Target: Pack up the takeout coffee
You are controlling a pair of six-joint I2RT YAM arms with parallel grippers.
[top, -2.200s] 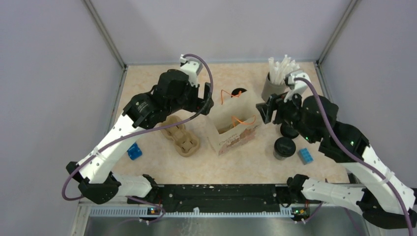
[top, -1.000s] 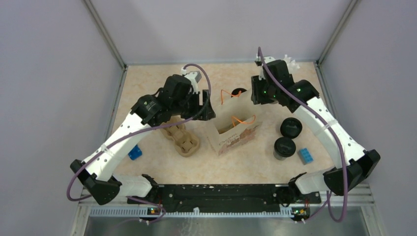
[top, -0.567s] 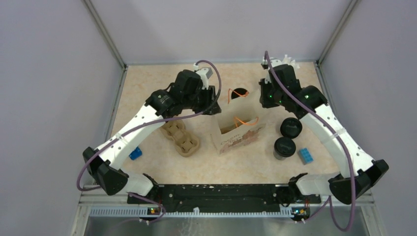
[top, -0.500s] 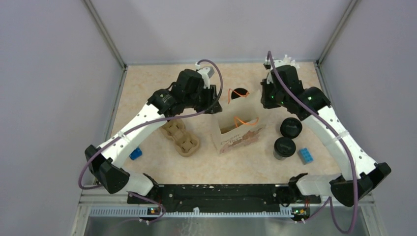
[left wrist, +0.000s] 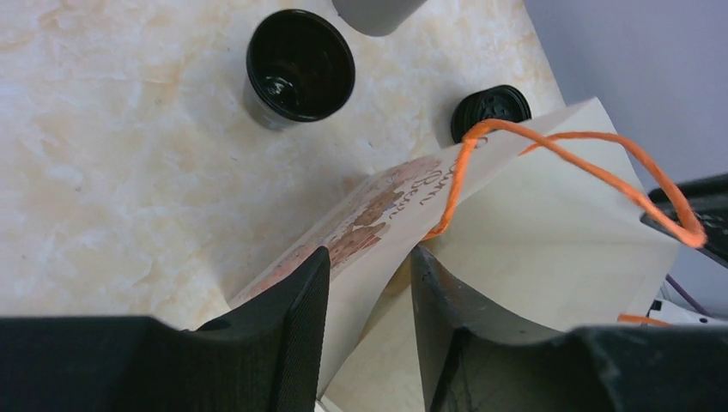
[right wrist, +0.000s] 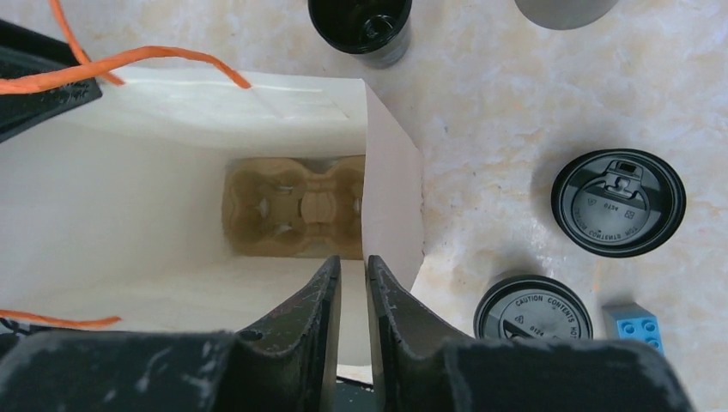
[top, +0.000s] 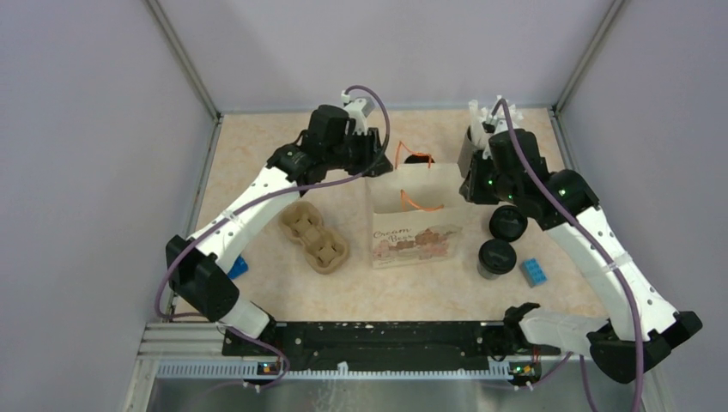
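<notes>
The cream paper bag (top: 416, 225) with orange handles (left wrist: 549, 163) stands upright in the middle of the table, mouth spread. My left gripper (top: 375, 167) (left wrist: 369, 257) is partly open around a fold of its left rim. Across from it, my right gripper (top: 468, 184) (right wrist: 354, 264) pinches the right rim, jaws almost together on the paper wall. A brown cup carrier (right wrist: 292, 206) lies on the bag's bottom. Two lidded black cups (top: 508, 223) (top: 496, 257) stand right of the bag, and an open black cup (left wrist: 300, 64) stands behind it.
A second brown cup carrier (top: 315, 239) lies left of the bag. A grey holder of white straws (top: 481, 137) stands at the back right. Blue bricks sit at the left (top: 236, 264) and right (top: 533, 272) near edges.
The right gripper has closed on the right side of the bag's rim. The bag has gone from leaning and skewed to upright with its print facing front, and its mouth has widened.
</notes>
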